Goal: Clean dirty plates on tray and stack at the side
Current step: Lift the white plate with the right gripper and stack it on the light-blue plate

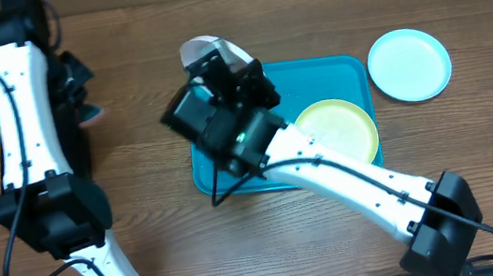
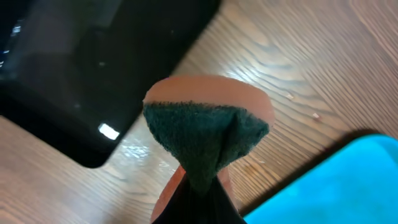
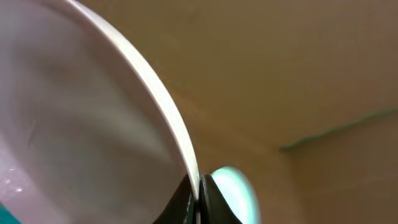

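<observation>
My right gripper (image 1: 219, 64) is shut on the rim of the white plate (image 1: 203, 49) and holds it tilted above the far left corner of the turquoise tray (image 1: 342, 68). In the right wrist view the plate (image 3: 74, 124) fills the left side, its edge pinched at the gripper (image 3: 198, 190). The yellow-green plate (image 1: 340, 129) lies flat in the tray's right half. The pale aqua plate (image 1: 409, 63) rests on the table to the right of the tray. My left gripper (image 2: 199, 190) is shut on an orange sponge with a green scouring face (image 2: 202, 134), left of the tray (image 2: 336, 180).
A black tray (image 2: 68, 68) lies on the wooden table under the left arm (image 1: 23, 118). The right arm (image 1: 365, 185) stretches from the front right across the tray's near edge.
</observation>
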`<action>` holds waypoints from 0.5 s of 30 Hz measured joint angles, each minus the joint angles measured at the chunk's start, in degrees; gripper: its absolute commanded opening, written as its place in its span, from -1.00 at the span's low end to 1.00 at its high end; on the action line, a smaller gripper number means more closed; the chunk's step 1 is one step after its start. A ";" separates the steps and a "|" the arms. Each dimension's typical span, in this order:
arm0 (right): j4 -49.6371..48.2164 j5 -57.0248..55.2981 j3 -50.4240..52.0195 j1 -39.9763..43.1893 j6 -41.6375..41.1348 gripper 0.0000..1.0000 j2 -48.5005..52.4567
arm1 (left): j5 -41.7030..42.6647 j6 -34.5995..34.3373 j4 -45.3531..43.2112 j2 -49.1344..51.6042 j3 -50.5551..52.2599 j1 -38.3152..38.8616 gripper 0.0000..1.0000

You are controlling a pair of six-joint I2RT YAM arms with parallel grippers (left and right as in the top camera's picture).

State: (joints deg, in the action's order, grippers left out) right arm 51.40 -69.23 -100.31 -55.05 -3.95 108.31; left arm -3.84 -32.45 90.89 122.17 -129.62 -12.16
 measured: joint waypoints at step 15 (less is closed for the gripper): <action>-4.24 -7.58 0.00 -1.84 21.75 -0.92 0.00 | 0.42 0.00 0.22 0.00 0.00 -2.45 -0.91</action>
State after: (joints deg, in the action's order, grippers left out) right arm 47.16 -76.82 -100.31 -56.88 17.80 108.31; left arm -3.42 -32.45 91.11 122.17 -129.62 -14.61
